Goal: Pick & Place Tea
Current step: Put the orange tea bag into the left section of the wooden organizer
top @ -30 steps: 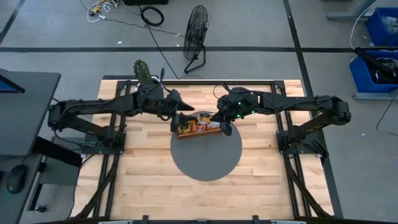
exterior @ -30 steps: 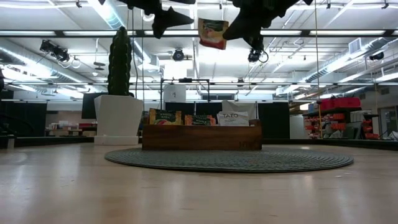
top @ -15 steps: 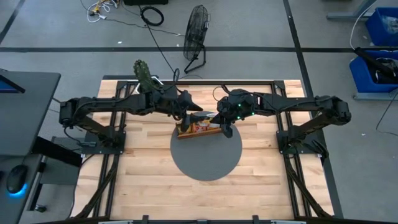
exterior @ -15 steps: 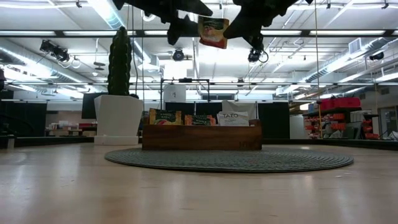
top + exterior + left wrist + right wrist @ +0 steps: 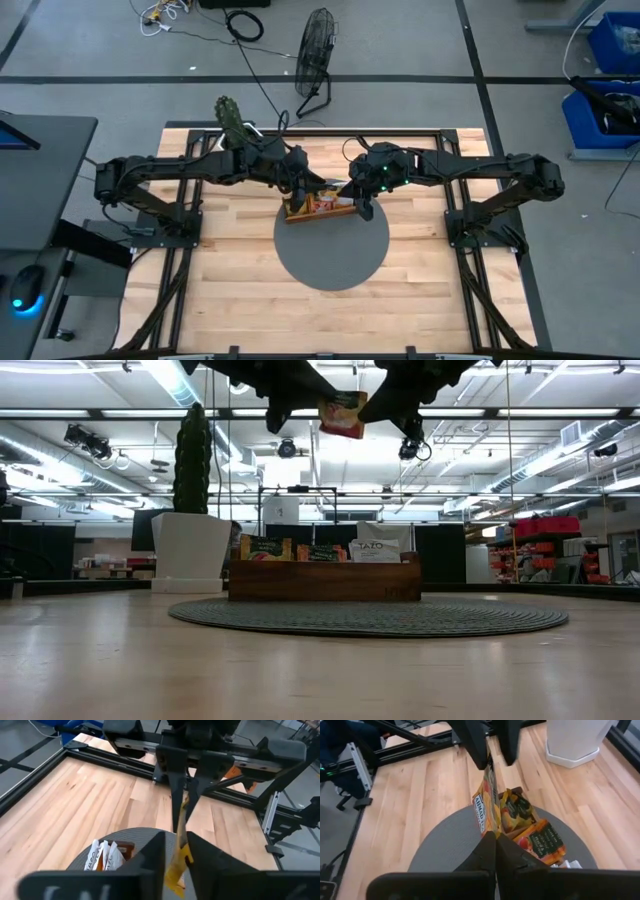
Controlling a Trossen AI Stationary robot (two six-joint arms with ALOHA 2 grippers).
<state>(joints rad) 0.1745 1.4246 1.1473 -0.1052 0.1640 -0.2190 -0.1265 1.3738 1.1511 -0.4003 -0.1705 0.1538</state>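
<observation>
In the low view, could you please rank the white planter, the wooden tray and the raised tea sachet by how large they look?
1. Wooden tray, widest.
2. White planter, though it stands farther back, so its true size is unsure.
3. Tea sachet, clearly smallest.

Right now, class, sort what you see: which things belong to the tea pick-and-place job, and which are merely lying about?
Belonging to the job:
- orange tea sachet, held in the air by the right pincer, with the left pincer closing on it
- tea sachets standing in the wooden tray
- round grey mat

Lying about:
- potted cactus
- floor fan
- blue bins
</observation>
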